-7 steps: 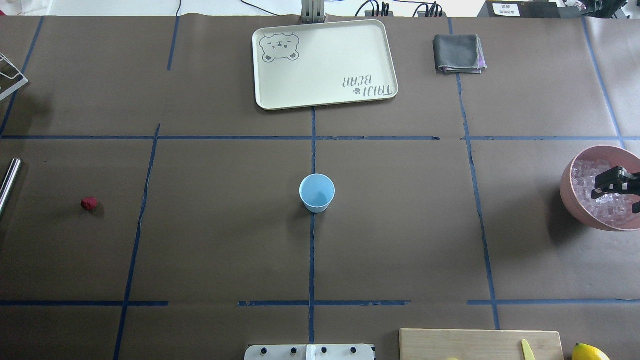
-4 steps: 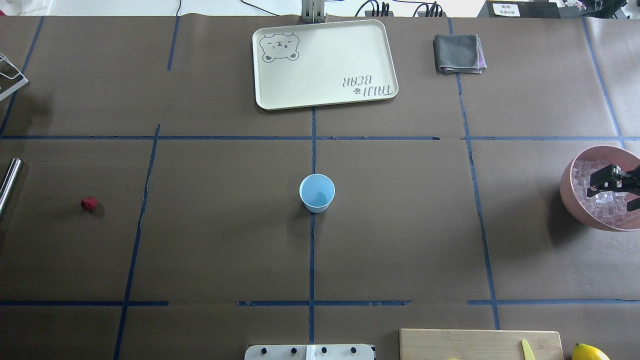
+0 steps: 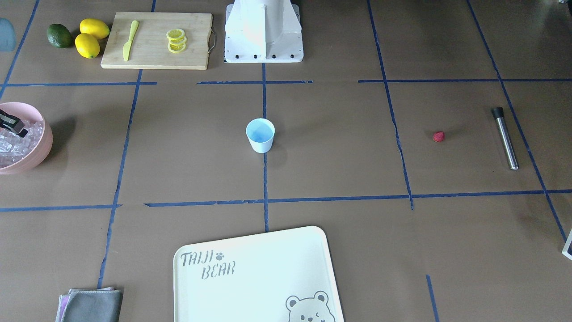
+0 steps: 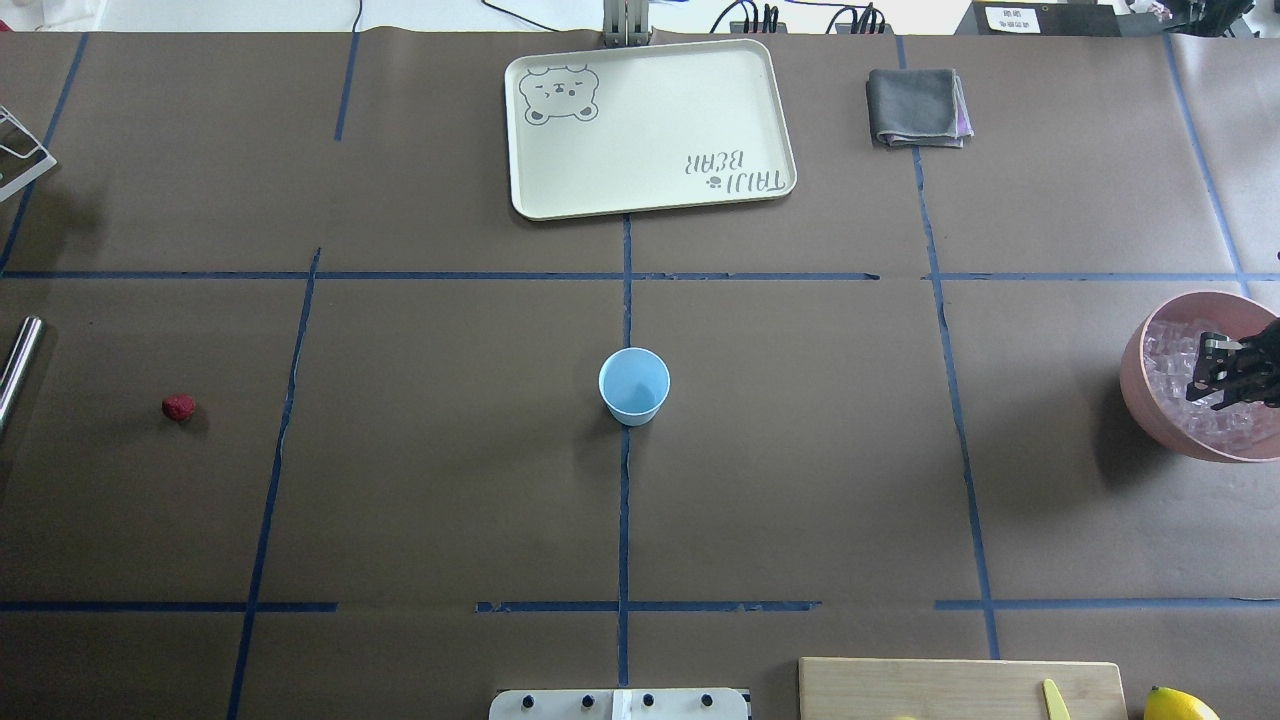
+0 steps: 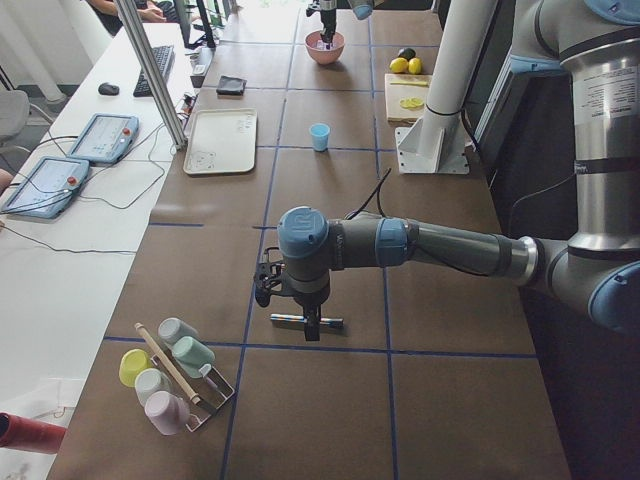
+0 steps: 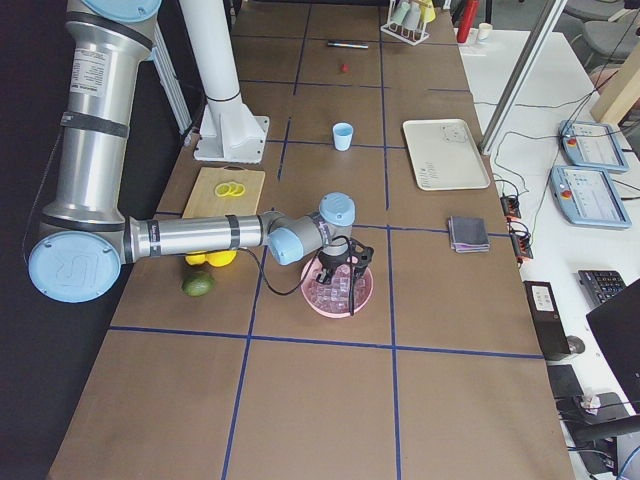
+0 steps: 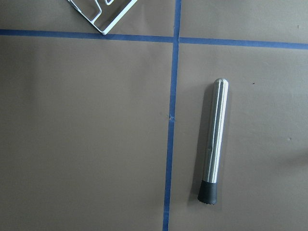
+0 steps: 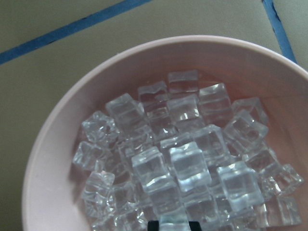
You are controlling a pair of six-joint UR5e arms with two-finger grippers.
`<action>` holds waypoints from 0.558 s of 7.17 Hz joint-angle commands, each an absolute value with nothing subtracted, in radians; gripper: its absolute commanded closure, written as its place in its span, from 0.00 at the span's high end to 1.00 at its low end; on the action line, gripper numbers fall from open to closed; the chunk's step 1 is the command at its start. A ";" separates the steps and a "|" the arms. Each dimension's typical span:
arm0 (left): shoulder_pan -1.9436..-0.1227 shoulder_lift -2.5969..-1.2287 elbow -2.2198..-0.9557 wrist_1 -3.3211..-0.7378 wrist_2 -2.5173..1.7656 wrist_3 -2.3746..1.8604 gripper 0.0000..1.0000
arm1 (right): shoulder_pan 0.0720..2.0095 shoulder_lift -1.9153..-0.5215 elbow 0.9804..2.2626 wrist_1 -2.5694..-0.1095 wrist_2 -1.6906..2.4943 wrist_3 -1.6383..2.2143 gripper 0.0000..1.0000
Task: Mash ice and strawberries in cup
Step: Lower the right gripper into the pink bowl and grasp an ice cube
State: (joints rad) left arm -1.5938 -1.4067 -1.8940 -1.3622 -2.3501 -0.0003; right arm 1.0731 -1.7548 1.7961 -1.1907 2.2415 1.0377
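The light-blue cup (image 4: 634,385) stands upright at the table's middle, and nothing shows inside it. The red strawberry (image 4: 178,406) lies alone far to the left, also visible in the front view (image 3: 439,136). The ice (image 8: 183,163) fills a pink bowl (image 4: 1150,400) at the right edge. My right gripper (image 4: 1225,375) points down into that ice, its fingers closing. My left gripper (image 5: 300,322) hangs low over a steel muddler (image 7: 214,139); I cannot tell whether it is open or shut.
A cream tray (image 4: 650,130) and a grey cloth (image 4: 915,105) lie at the far side. A cutting board (image 3: 156,40) with a knife and lemon slices sits beside lemons (image 3: 89,38) and an avocado (image 3: 59,36). A rack of cups (image 5: 175,375) stands at the left end.
The right gripper has started closing in the ice in the pink bowl. The cup and the strawberry have not moved.
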 commanded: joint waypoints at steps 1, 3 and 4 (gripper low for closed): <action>-1.594 -1.407 -1.901 -1.362 -2.350 -0.002 1.00 | 1.083 -1.770 1.926 -1.204 2.246 1.037 0.00; -1.594 -1.405 -1.908 -1.361 -2.352 -0.002 1.00 | 1.071 -1.747 2.050 -1.204 2.266 1.081 0.00; -1.594 -1.405 -1.911 -1.361 -2.352 -0.003 1.00 | 1.028 -1.656 2.071 -1.206 2.284 1.201 0.00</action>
State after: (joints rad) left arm -1.5938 -1.4056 -1.9067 -1.3612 -2.3511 -0.0019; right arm 1.0638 -1.7318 2.0287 -1.2043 2.2654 1.0975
